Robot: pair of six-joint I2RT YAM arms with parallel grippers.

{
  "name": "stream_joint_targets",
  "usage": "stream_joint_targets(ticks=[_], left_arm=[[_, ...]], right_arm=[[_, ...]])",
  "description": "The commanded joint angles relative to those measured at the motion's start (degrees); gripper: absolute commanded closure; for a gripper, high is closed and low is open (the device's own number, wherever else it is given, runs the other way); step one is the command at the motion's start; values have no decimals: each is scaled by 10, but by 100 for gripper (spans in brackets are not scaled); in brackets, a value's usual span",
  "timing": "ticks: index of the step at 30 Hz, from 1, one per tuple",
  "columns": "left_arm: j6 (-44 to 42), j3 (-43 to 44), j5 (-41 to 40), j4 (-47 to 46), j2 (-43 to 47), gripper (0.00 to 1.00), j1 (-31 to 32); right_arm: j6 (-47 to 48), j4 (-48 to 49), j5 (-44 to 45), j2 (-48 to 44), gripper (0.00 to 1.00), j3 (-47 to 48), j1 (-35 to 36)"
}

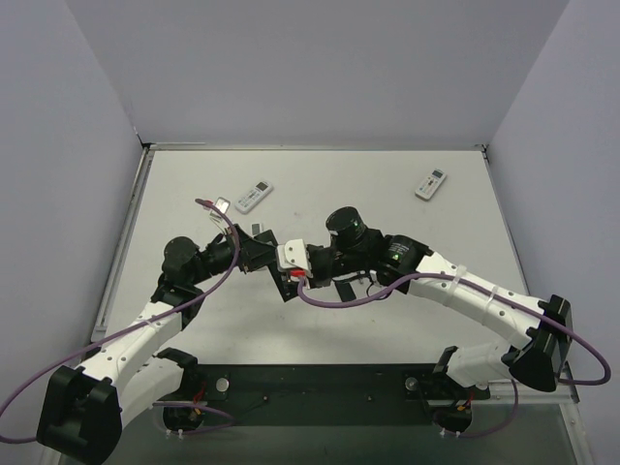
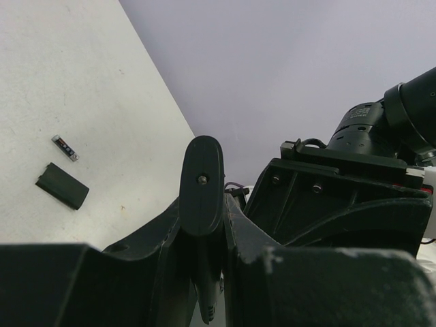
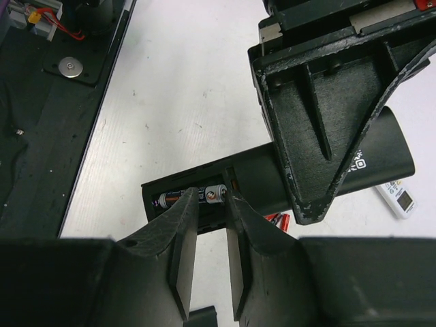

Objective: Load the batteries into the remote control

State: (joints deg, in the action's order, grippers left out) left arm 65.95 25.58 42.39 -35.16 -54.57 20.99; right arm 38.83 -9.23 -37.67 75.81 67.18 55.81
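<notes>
Clamping the black remote (image 3: 259, 174), left gripper (image 2: 203, 231) is pressed shut on it, its far finger hidden. In the open compartment lies one battery, partly covered by right gripper (image 3: 212, 225). Its fingertips show a narrow gap; cannot tell if pinching.

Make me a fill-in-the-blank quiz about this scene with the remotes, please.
The remote with the open battery compartment is ___ in colour.
At the far side of the table lie ___ white remotes.
A loose cover lies on the table beside one small ___.
Missing words: black; two; battery.
</notes>
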Motion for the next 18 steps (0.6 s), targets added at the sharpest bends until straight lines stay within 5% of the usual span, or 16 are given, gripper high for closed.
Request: stream_joint_targets(ticks=[1,18], left_arm=[[-2,22,3,-26,5,100,3],[13,18,-4,-48,11,100,2]], right_arm=[[-2,2,-32,13,83,25,0],[6,-22,-28,33,93,22,4]])
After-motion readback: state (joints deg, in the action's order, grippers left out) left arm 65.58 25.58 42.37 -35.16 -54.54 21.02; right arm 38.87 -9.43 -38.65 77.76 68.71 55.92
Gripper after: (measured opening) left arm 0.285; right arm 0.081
